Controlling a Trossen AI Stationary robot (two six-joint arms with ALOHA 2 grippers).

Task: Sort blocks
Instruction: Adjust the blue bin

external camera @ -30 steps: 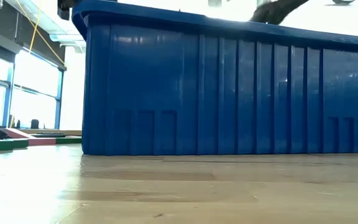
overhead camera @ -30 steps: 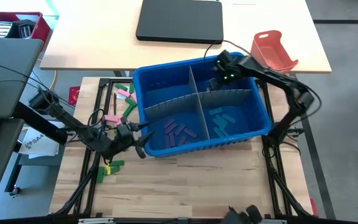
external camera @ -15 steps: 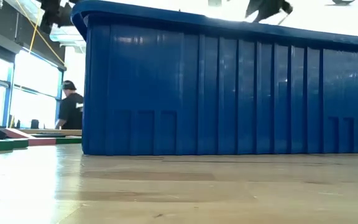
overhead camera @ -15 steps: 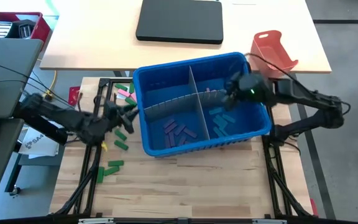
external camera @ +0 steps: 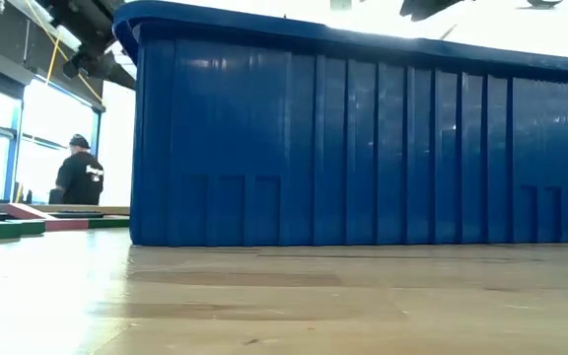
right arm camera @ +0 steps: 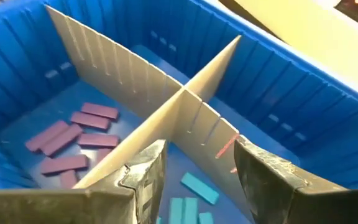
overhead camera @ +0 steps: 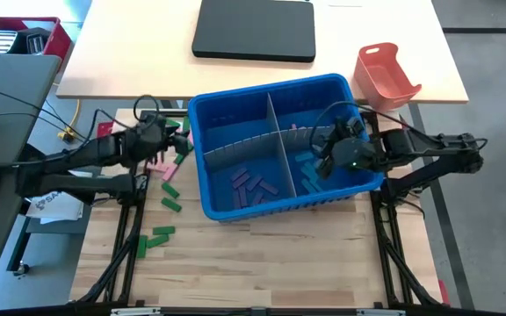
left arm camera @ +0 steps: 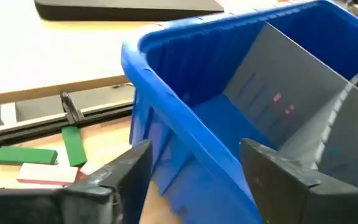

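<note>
Both grippers empty, open — left gripper (overhead camera: pixel 172 139) beside bin (overhead camera: pixel 235 110).

The blue bin (overhead camera: pixel 372 180) fills the middle of the tabletop (overhead camera: pixel 262 263), and its tall walls block any level approach. Grey dividers (overhead camera: pixel 275 132) split it into four compartments that can be entered only from above. The right hand (overhead camera: pixel 323 163) hangs open over the near right compartment. The left hand (overhead camera: pixel 176 138), also open, sits beside the bin's left wall, over loose blocks (overhead camera: pixel 167 189). The tabletop in front lies bare.
</note>
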